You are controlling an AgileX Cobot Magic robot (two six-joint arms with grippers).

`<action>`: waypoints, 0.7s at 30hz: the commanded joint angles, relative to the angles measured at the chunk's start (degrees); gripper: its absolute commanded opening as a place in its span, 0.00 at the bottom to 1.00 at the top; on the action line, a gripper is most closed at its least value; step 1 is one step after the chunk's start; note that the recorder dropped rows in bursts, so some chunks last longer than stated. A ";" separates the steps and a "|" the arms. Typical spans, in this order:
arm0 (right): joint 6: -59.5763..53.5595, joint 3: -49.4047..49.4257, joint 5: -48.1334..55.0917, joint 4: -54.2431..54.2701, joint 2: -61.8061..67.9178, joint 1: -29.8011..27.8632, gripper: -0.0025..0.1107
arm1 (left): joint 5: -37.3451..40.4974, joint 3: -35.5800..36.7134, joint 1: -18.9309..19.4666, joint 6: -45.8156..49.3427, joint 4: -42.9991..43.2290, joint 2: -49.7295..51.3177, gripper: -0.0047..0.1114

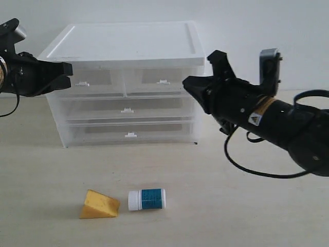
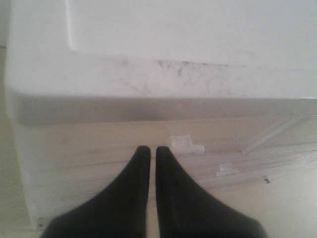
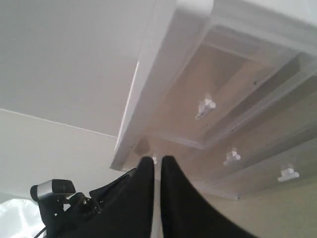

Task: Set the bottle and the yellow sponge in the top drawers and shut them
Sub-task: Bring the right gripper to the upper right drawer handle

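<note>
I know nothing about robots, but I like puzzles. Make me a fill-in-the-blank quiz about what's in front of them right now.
1. The small squat bottle with white cap and teal-blue label lies on its ____.
2. In the exterior view, the orange-yellow wedge-shaped sponge sits just ____ of the bottle.
3. The two half-width translucent top drawers are both ____.
4. The white-topped plastic cabinet has ____ drawers altogether.
Missing words: side; left; closed; four.
</note>
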 commanded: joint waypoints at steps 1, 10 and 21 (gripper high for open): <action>9.41 -9.11 -0.89 -5.63 8.38 0.59 0.26 | -0.14 -0.38 0.10 0.22 0.03 0.05 0.07; 11.13 -16.73 -0.19 -6.84 14.45 0.48 0.47 | 3.58 -0.38 0.10 0.22 0.03 0.05 0.07; 9.29 -18.64 6.19 -6.40 14.45 0.48 0.47 | 2.13 -0.38 0.10 0.22 0.03 0.05 0.07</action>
